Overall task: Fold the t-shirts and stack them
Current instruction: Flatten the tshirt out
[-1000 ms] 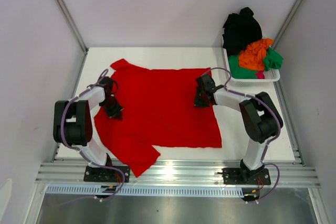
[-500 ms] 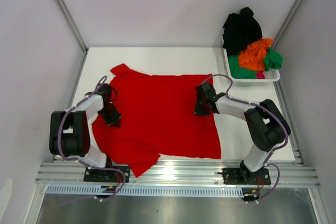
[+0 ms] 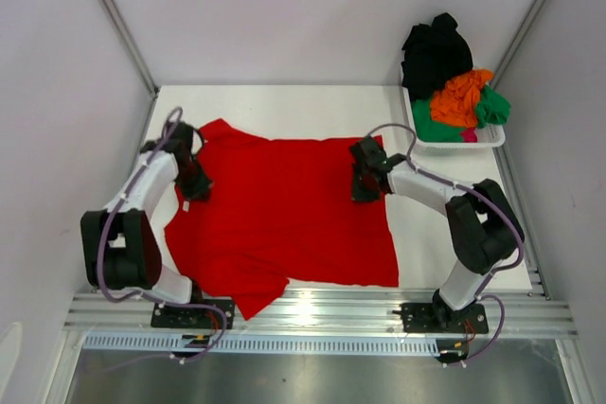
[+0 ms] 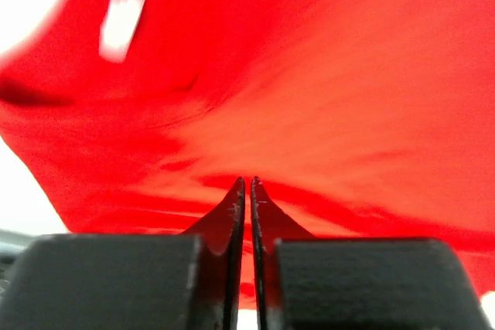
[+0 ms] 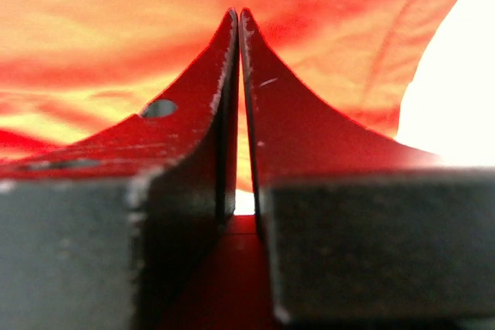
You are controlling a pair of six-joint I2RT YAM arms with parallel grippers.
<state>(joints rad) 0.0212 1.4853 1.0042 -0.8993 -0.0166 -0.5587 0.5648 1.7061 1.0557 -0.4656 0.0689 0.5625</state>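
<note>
A large red t-shirt (image 3: 284,210) lies spread over the middle of the table, one sleeve (image 3: 216,130) at the back left and the other (image 3: 251,295) at the near edge. My left gripper (image 3: 195,190) is above the shirt's left edge. Its jaws (image 4: 247,182) are shut, and the cloth lies below the tips. My right gripper (image 3: 364,193) sits at the shirt's back right corner, shut (image 5: 238,13) just above the red cloth in the same way. Black (image 3: 436,49), orange (image 3: 461,96), green (image 3: 492,106) and pink (image 3: 469,136) t-shirts are heaped at the back right.
The heap of shirts fills a white plastic basket (image 3: 488,143) in the back right corner. Bare white table (image 3: 454,253) shows to the right of the red shirt. An aluminium rail (image 3: 322,309) runs along the near edge, and walls close in the left, back and right.
The red shirt has shifted towards the near edge. My left gripper moved back and to the left. My right gripper moved slightly nearer.
</note>
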